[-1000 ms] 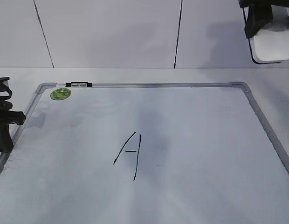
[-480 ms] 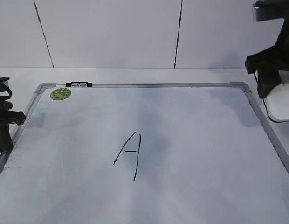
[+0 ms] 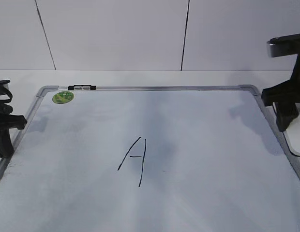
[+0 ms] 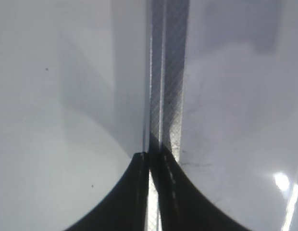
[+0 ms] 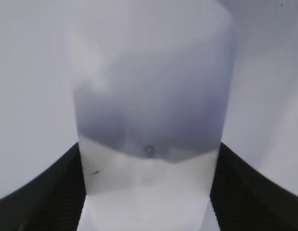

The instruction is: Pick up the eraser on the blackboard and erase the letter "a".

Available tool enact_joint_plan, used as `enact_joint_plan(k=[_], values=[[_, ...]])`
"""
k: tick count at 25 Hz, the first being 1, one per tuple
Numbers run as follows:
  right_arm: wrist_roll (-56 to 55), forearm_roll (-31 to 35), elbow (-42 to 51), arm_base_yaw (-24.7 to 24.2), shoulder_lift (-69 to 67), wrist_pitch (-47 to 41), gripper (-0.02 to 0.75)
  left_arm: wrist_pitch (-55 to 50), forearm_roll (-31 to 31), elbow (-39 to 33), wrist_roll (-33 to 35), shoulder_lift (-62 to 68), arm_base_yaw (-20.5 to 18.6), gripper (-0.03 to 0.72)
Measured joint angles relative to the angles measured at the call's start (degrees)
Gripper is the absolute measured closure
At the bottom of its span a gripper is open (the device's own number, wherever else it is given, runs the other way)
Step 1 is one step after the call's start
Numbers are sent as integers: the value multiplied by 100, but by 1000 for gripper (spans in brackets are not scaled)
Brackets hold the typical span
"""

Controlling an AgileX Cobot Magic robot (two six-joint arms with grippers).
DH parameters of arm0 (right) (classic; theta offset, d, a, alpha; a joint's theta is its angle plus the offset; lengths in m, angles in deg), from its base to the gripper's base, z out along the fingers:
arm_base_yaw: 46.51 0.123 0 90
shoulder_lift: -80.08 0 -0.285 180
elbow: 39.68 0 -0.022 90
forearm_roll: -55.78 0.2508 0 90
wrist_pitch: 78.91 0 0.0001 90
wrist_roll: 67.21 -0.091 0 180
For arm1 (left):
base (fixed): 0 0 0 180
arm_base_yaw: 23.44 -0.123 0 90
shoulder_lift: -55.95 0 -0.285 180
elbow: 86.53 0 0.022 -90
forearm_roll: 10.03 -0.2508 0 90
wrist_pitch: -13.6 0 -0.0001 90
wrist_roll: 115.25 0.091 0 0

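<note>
The right tool (image 3: 287, 123) hovers at the right edge of the blackboard (image 3: 155, 88), its two black fingers clamped on the white eraser (image 5: 149, 144) — in the right wrist view the block fills the gap between them, and in the exterior view only a sliver of it shows low at the frame's right border. Across the desk (image 3: 140, 77) the left tool (image 4: 150, 159) rests with its fingertips pressed together over the board's silver frame on the left side, holding nothing. The only writing visible is a tall capital "A" (image 3: 133, 160) near the middle of the board; no small "a" can be made out, so the target appears to be this capital, not yet wiped. A green sticker (image 3: 63, 97) and a small black clip (image 3: 82, 88) mark the top-left corner. To do the step well, the eraser should probably travel level, felt side down — and be set flat on the capital letter, so that mark is wiped away.
</note>
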Motion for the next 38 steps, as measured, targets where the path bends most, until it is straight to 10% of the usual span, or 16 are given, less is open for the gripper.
enact_joint_plan(k=[38], values=[[889, 1232, -989, -673, -1903, 185, 197, 0, 39, 0, 0, 0, 0, 655]])
